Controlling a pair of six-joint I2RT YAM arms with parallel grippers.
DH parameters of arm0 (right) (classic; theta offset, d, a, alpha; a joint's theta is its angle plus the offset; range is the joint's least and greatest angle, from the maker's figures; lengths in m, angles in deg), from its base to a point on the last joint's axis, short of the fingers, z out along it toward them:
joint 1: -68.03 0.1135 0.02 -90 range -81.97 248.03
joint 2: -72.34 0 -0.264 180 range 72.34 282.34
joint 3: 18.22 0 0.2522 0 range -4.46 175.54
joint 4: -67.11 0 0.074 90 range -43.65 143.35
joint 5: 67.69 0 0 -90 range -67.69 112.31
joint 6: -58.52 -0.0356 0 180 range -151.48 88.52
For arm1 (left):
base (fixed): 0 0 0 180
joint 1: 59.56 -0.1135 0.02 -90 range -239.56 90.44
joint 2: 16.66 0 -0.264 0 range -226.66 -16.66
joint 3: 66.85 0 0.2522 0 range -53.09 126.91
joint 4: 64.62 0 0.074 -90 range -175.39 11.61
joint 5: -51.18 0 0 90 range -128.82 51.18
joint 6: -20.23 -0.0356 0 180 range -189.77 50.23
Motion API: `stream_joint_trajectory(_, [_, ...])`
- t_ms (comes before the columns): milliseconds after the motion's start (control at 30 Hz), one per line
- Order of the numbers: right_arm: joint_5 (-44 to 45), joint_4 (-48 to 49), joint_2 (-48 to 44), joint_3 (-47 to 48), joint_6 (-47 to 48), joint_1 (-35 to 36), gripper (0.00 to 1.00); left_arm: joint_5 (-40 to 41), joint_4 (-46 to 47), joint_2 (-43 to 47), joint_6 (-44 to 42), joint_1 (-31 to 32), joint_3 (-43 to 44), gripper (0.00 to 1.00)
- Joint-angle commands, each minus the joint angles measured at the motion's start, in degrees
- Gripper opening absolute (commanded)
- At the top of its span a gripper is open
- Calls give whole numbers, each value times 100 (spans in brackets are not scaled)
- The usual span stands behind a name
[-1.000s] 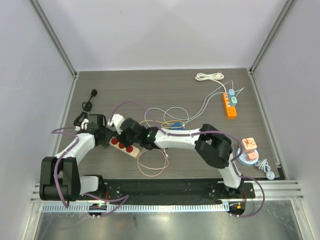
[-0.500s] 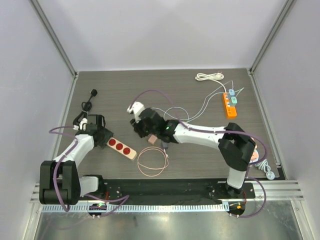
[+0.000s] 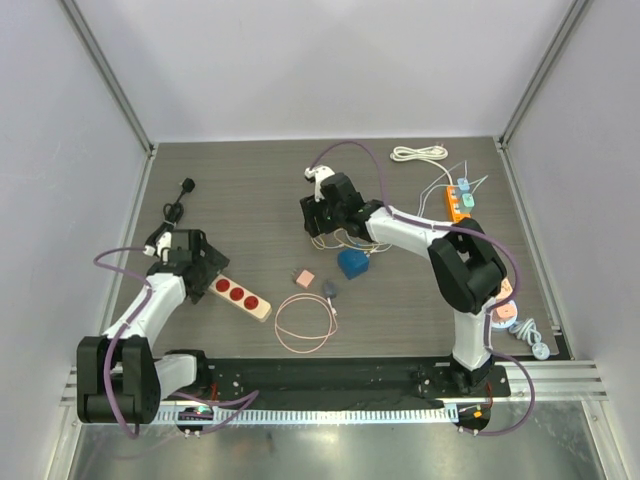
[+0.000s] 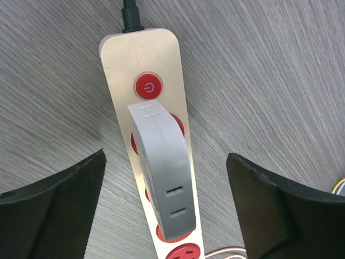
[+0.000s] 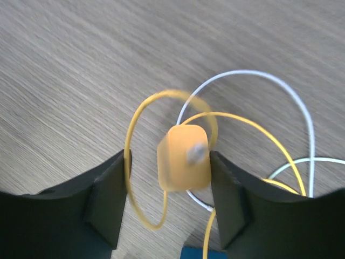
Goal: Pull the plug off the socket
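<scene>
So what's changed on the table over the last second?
The right gripper swung away from the power strip to the far centre and is now open over an orange plug. The left gripper opened wider astride the strip, and a grey plug sits in it.

I am reading no words or numbers anywhere, and the only sign I am making out is the white power symbol on the red button [image 4: 148, 87] of the strip [image 4: 119, 56] below my left fingers.
</scene>
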Motion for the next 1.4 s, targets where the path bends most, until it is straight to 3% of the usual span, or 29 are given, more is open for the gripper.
stream_joint_trajectory(0, [-186, -261, 197, 347, -178, 44, 66, -7, -255, 214, -192, -29, 357, 94])
stream_joint_trajectory(33, [-160, -261, 198, 339, -196, 44, 69, 28, -474, 258, -218, -29, 409, 100])
stream_joint_trajectory(267, [700, -542, -153, 181, 41, 61, 95, 547, -1222, 1093, -473, -38, 849, 100])
stream_joint_trajectory(367, [973, -568, -461, 14, 138, 183, 100, 494, -1372, 1181, -535, -47, 919, 96])
stream_joint_trajectory(600, [1957, -516, -1015, -92, 692, 1333, 100, 397, -1197, 1050, -368, -47, 840, 88])
stream_joint_trajectory(700, [1941, -437, -1024, -136, 885, 1756, 100, 406, -1162, 979, -306, -56, 797, 85])
stream_joint_trajectory(967, [1905, 1004, -559, -716, 1183, 3083, 100, 327, -828, 900, -218, -56, 568, 77])
stream_joint_trajectory(1167, [1590, 1242, -321, -751, 1245, 3199, 100, 353, -670, 716, -236, -47, 472, 73])
stream_joint_trajectory(1367, [1352, 1233, 83, -558, 1184, 3252, 100, 292, -494, 461, -341, -56, 436, 58])
